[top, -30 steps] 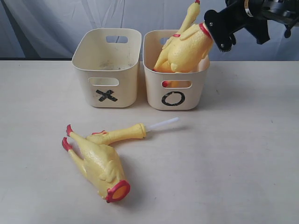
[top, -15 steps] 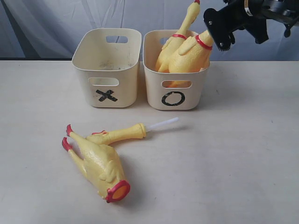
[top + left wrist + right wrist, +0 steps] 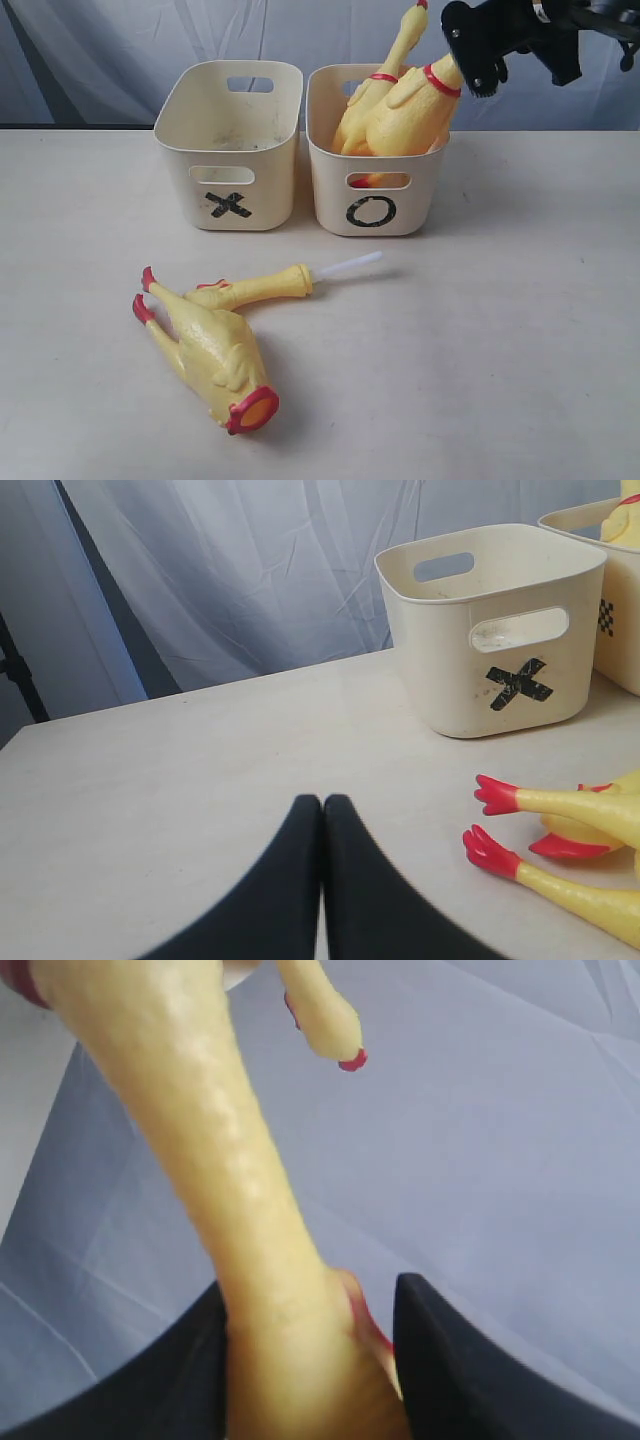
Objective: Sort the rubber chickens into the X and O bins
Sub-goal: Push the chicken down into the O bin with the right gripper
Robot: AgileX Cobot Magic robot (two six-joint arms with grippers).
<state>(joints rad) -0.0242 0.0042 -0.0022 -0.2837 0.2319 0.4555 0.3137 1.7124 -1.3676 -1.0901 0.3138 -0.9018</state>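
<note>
While the left fingers (image 3: 296,880) sit pressed flat together with nothing between them, over bare bench (image 3: 150,770), all the contact is on the right. Left to right in the exterior view:

- Headless chicken body (image 3: 208,352): on its side on the bench, front left. Red feet point far left, and the red-rimmed open neck faces the camera. In the left wrist view those feet lie near the closed fingers but apart from them.
- Slim chicken fragment (image 3: 255,288): just behind the body, against it near the legs. Its white tube (image 3: 350,265) points right toward the O bin and stops well short of it.
- X bin (image 3: 175,185): cream tub, upright, black X on the front wall under the slot handle. It stands just beside the O bin, walls nearly touching.
- O bin (image 3: 328,205): same tub, black O on the front. Two whole chickens inside, tails down, both sticking out above the rim. First chicken (image 3: 403,45) has its neck up against the curtain (image 3: 100,50). Second chicken (image 3: 405,115) sits in front of it, red-banded neck angled up and right.
- Right fingers (image 3: 455,1360): spread, one on each side of the second chicken's head end. One finger lies against it, and a sliver of curtain shows between the other finger and the neck. The body rests in the bin; can't tell whether the fingers carry any of it.
</note>
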